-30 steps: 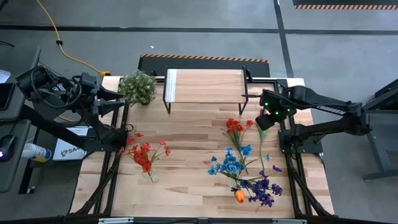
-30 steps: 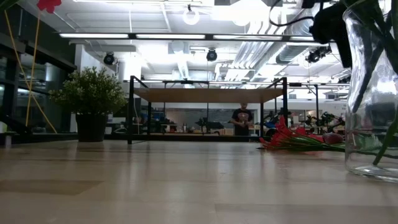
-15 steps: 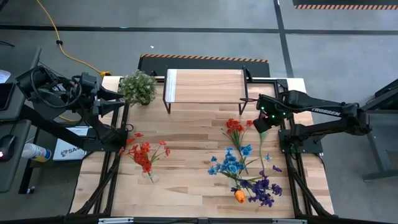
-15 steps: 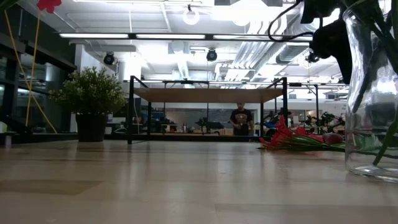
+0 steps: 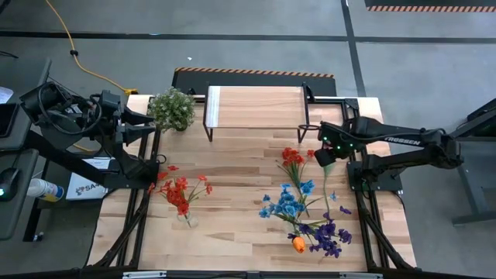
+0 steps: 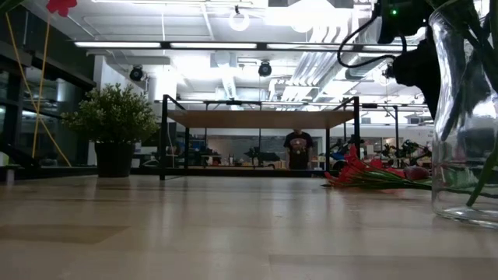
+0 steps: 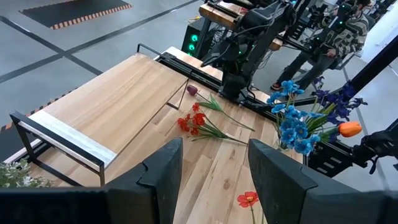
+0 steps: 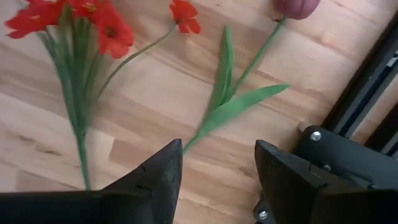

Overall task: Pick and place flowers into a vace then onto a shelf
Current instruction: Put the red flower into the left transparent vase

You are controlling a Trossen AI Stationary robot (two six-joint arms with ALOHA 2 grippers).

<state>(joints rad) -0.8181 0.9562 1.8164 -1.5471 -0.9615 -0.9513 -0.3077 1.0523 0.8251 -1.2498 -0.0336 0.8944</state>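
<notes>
Right gripper low over the dark red tulip; left arm parked at the table's far-left edge.

I read the right gripper (image 8: pixel 217 168) as spread, its fingers hovering above the green stem of the dark red tulip (image 8: pixel 296 6) without touching it, just right of the red flowers (image 5: pixel 292 157). The left gripper (image 7: pixel 211 171) is also spread and holds nothing. The remaining flowers (image 5: pixel 298 211) lie on the table (image 5: pixel 232 232) or stand in a vase right of centre. Another vase (image 6: pixel 465 117) holds a red bunch near-left. The shelf (image 5: pixel 254 106) stands at the far edge.
</notes>
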